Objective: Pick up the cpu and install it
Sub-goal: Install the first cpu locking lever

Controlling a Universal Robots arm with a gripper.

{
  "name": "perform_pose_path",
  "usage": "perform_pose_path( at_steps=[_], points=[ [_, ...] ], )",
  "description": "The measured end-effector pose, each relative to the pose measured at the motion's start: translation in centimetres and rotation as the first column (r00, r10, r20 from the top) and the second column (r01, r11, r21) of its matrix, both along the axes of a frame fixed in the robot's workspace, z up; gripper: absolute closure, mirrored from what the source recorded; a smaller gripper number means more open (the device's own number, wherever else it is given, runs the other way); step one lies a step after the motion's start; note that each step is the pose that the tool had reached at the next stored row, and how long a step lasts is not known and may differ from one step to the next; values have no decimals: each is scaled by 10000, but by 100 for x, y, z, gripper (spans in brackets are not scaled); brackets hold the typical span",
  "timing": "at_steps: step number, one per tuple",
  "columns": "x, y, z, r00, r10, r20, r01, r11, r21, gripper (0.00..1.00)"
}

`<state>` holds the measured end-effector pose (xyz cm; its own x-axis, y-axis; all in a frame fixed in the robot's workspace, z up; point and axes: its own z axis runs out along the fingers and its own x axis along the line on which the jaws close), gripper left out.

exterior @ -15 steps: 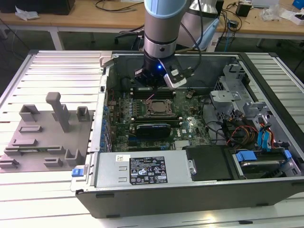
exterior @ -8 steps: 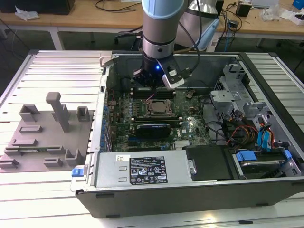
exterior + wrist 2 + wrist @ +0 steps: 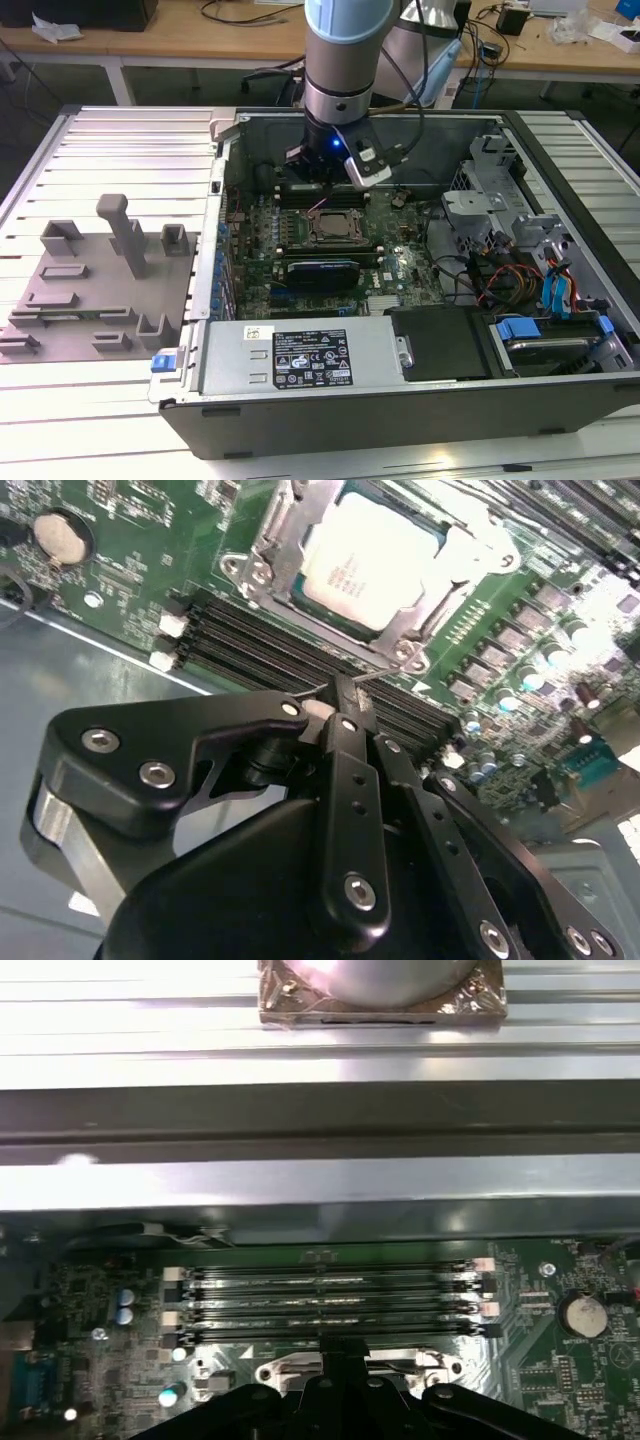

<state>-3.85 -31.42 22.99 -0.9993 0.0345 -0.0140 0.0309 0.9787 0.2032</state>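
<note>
Item: square silvery metal-topped cpu (image 3: 372, 562), seated inside the metal socket frame (image 3: 262, 565) on the green motherboard (image 3: 400, 245). Socket's thin wire lever (image 3: 375, 673) lay beside the black memory slots (image 3: 330, 1300), close to the fingertips. Black gripper (image 3: 340, 708) hung just above the slots, beside the socket; fingers (image 3: 352, 780) drawn together, holding nothing. Open grey computer case (image 3: 330, 400) lay on the slatted metal table (image 3: 110, 140). Grey plastic blocks (image 3: 95, 285) stood on the exterior view's left, well apart.

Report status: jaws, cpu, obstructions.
Gripper jaws shut, empty, above the memory slots. Cpu seated in socket. Nothing blocking.
</note>
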Motion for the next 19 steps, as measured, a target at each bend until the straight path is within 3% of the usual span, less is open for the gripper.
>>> perform_pose_path(
  at_steps=[3, 16, 19],
  points=[
    [130, 1, -21, 10000, -32, 1, 32, 10000, -1, 89],
    [75, 51, -134, 10000, -40, 11, 40, 10000, -1, 89],
    [54, 53, -174, 9999, -44, 101, 44, 10000, -1, 89]
  ],
)
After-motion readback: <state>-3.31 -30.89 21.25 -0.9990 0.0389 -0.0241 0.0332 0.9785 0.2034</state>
